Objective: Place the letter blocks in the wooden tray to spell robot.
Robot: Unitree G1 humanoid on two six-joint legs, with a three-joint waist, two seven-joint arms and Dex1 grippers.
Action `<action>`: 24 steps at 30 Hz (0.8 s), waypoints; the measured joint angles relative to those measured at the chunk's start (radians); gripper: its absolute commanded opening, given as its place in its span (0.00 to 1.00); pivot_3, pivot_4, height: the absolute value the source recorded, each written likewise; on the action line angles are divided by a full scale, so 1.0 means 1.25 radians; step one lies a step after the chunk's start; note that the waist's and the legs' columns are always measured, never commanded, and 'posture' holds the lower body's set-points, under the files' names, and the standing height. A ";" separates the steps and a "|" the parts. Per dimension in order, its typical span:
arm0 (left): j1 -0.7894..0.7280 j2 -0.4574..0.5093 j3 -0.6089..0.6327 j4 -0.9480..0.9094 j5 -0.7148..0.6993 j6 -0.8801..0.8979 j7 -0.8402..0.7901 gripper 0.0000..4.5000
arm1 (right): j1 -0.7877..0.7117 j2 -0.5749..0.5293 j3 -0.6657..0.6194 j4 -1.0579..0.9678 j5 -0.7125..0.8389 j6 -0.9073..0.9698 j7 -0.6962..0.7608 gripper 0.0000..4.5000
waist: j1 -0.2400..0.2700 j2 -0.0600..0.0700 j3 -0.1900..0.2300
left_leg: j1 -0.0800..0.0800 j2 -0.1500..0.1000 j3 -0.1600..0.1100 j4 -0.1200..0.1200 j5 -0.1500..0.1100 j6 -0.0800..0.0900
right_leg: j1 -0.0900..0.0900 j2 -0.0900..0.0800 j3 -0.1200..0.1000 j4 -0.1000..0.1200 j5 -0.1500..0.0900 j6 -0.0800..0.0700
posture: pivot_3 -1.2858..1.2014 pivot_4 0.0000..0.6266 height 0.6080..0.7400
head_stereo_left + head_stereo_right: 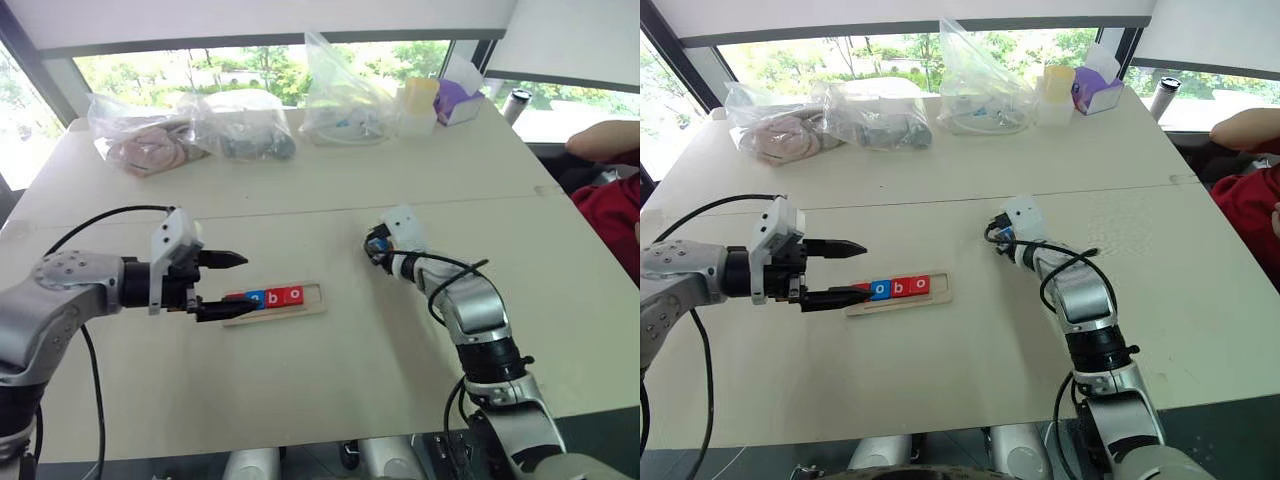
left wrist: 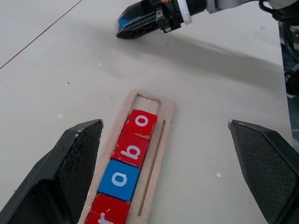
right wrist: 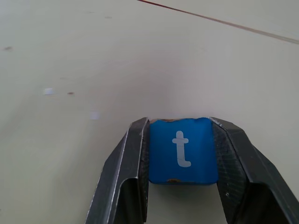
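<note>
A: Where are the blocks?
B: 4 letter blocks sit in the wooden tray. The right gripper clamps the blue t block (low over the table).
A: The left gripper?
B: Spread wide, empty, beside the tray.

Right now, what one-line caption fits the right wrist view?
Right gripper closed around the blue t block on the pale table.
</note>
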 measured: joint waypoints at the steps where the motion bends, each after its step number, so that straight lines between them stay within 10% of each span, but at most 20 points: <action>1: -0.001 -0.001 -0.001 0.000 0.001 0.000 0.000 1.00 | 0.007 0.039 -0.032 -0.061 -0.007 0.066 -0.038 0.28 | -0.001 0.000 0.000 | 0.000 0.000 0.000 0.000 0.000 0.000 | -0.001 0.000 0.000 0.000 0.000 0.000 | 0.52 0.24 1.00; 12: -0.067 -0.016 -0.065 0.047 0.035 -0.024 -0.030 1.00 | 0.094 0.166 -0.038 -0.340 -0.045 0.401 -0.172 0.28 | -0.004 0.000 0.000 | 0.000 0.000 0.000 0.000 0.000 0.000 | -0.001 0.000 -0.001 -0.001 -0.002 -0.002 | 0.52 0.24 1.00; 13: -0.073 -0.016 -0.072 0.053 0.039 -0.030 -0.035 1.00 | 0.094 0.174 -0.039 -0.340 -0.046 0.400 -0.178 0.52 | -0.004 0.000 0.000 | 0.000 0.000 0.000 0.000 0.000 0.000 | -0.001 0.000 -0.001 -0.001 -0.002 -0.002 | 0.52 0.24 1.00; 17: -0.082 -0.017 -0.090 0.067 0.049 -0.034 -0.051 1.00 | 0.078 0.188 -0.042 -0.339 -0.044 0.409 -0.181 0.97 | -0.004 0.000 0.000 | -0.001 0.000 0.000 -0.001 0.000 0.000 | -0.001 0.000 -0.001 -0.001 -0.002 -0.002 | 0.52 0.24 1.00; 24: -0.092 -0.032 -0.090 0.079 0.057 -0.039 -0.058 1.00 | -0.029 -0.042 -0.064 -0.336 0.025 0.362 -0.052 0.99 | -0.002 0.000 0.000 | -0.010 -0.001 0.000 0.002 0.000 0.000 | -0.007 -0.002 -0.002 -0.001 0.000 0.000 | 0.52 0.24 1.00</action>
